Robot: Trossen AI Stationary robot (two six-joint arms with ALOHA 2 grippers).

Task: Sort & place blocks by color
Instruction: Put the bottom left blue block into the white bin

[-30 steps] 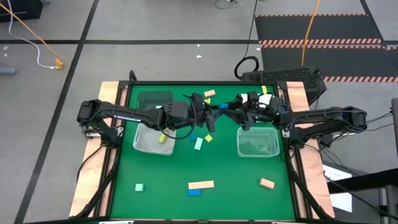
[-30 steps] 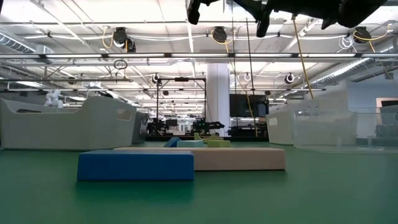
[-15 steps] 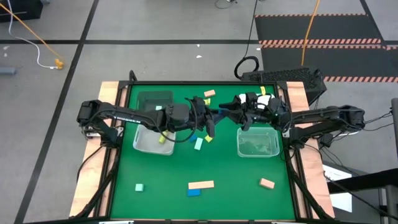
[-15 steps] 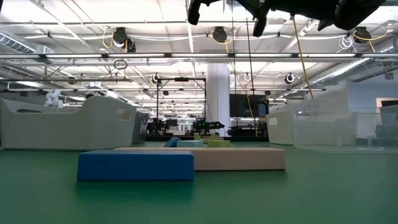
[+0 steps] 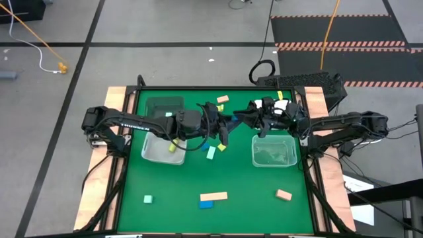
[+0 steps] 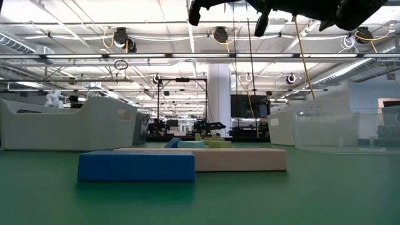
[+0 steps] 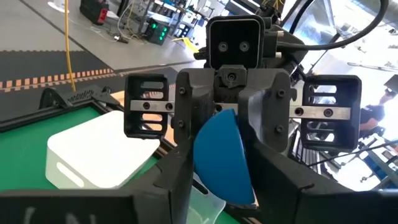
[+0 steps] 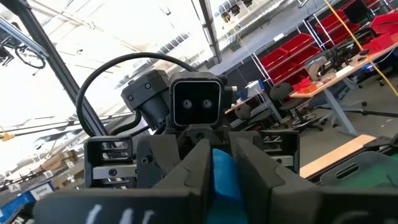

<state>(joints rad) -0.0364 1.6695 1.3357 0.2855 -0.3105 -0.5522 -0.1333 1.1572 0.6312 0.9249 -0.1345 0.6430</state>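
A blue block (image 7: 224, 163) hangs in the air over the middle of the table, where my two grippers meet nose to nose. My right gripper (image 5: 243, 119) comes from the table's right and is shut on it. My left gripper (image 5: 222, 123) faces it from the left, right at the same block (image 8: 222, 175). In the high view the block is mostly hidden between the two grippers. More blocks lie flat on the green mat: a mint bar (image 5: 211, 153), a tan bar (image 5: 213, 196), a blue one (image 5: 206, 204) and a mint cube (image 5: 149, 198). My right gripper pinches the blue block by its two opposite side faces (image 7: 204, 146) between its two fingers (image 7: 186, 124). The fingers lie level and come from the table's right side. The block is lifted well clear of the mat.
A white bin (image 5: 158, 149) with a yellow-green block stands at the left and a clear bin (image 5: 273, 152) at the right. A dark grey bin (image 5: 165, 106) and a white bin (image 7: 99, 152) stand at the far side. A tan block (image 5: 284, 194) lies near right.
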